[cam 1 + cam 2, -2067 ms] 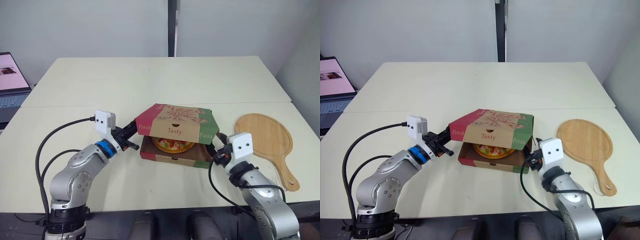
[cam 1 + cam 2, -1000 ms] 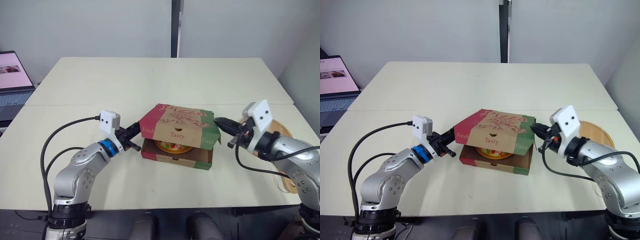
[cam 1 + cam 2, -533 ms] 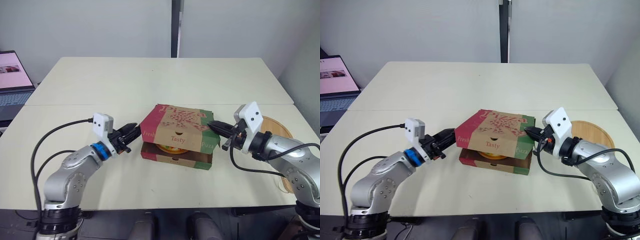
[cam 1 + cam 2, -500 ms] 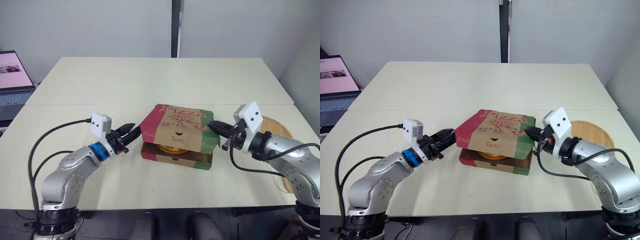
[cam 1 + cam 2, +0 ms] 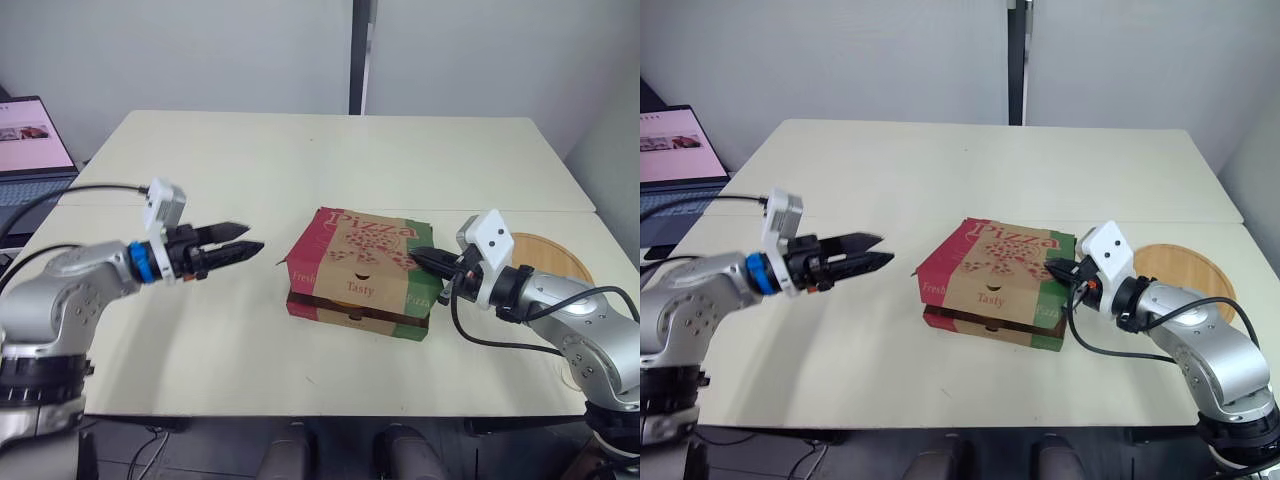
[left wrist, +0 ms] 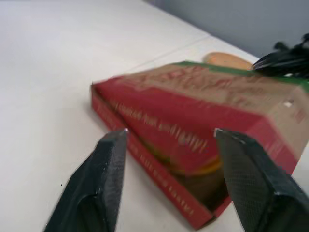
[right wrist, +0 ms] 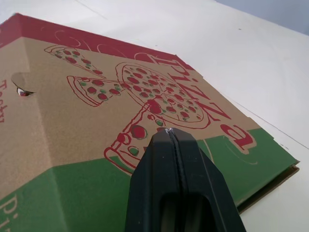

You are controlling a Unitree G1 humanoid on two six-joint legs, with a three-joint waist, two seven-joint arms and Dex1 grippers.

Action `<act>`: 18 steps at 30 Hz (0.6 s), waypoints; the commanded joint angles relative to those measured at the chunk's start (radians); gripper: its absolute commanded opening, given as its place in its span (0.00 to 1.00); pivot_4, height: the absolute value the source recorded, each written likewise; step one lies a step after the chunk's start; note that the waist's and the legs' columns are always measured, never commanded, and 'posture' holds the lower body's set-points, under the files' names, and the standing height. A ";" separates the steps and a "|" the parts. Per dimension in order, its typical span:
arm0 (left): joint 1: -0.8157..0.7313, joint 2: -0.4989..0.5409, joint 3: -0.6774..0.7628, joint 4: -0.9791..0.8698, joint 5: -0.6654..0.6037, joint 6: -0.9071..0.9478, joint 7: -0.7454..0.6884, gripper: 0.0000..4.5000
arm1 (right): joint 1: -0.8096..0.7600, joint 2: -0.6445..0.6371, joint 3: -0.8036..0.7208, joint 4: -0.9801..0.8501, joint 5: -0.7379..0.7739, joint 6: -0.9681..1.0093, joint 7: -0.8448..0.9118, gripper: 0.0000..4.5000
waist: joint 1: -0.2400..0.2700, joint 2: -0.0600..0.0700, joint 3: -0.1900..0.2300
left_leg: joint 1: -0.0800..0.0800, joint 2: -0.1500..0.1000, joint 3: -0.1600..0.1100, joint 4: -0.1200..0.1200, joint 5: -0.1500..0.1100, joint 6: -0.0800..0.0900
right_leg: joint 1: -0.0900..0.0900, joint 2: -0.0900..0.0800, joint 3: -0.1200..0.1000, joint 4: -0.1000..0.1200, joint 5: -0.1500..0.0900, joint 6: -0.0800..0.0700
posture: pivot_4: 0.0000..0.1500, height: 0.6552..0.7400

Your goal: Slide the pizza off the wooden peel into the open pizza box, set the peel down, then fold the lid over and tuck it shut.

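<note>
The pizza box (image 5: 358, 270) lies mid-table with its printed lid (image 7: 96, 111) folded down. The left side still gapes a little, and a strip of pizza (image 6: 211, 167) shows in that gap. My left gripper (image 5: 245, 238) hovers open to the left of the box, a short way off, with nothing between its fingers (image 6: 104, 188). My right gripper (image 5: 418, 256) is shut, its tips resting on the lid's right part near the green band. The round wooden peel (image 5: 1185, 266) lies flat on the table to the right of the box, behind my right arm.
An open laptop (image 5: 30, 140) stands at the table's far left edge. A seam runs across the table behind the box. Bare tabletop lies in front of the box and between it and my left gripper.
My left gripper has let go of the box's left corner, opened and drawn back to the left. The lid has sunk lower. My right gripper has come in over the lid's right side.
</note>
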 commanded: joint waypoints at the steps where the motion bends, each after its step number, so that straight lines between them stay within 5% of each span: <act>1: -0.094 -0.004 -0.064 -0.014 0.028 -0.027 -0.052 0.42 | -0.011 -0.011 -0.010 -0.021 -0.008 -0.023 0.010 0.00 | -0.002 0.000 0.000 | 0.000 0.000 0.000 0.000 0.000 0.000 | 0.000 0.000 0.000 0.000 0.000 0.000 | 1.00 0.90; 7: -0.235 -0.106 -0.229 0.019 0.110 -0.096 -0.132 0.03 | -0.008 -0.011 -0.003 -0.013 -0.024 -0.034 0.022 0.00 | -0.002 0.000 0.000 | 0.000 0.000 0.000 0.000 0.000 0.000 | 0.000 0.000 0.000 0.000 0.000 0.000 | 1.00 0.90; 13: -0.285 -0.144 -0.363 0.117 0.263 -0.240 -0.217 0.01 | -0.001 -0.009 -0.007 -0.019 -0.034 -0.048 0.021 0.00 | -0.008 0.000 0.000 | 0.000 0.000 0.001 0.000 0.000 0.000 | -0.001 0.001 0.001 0.001 0.000 0.000 | 1.00 0.90; 18: -0.302 -0.170 -0.365 0.181 0.306 -0.294 -0.244 0.01 | 0.045 -0.073 -0.157 -0.009 -0.023 -0.036 0.028 0.00 | -0.003 -0.001 0.001 | -0.001 0.000 0.001 0.000 0.000 0.000 | -0.001 0.001 0.001 0.000 0.000 0.000 | 1.00 0.90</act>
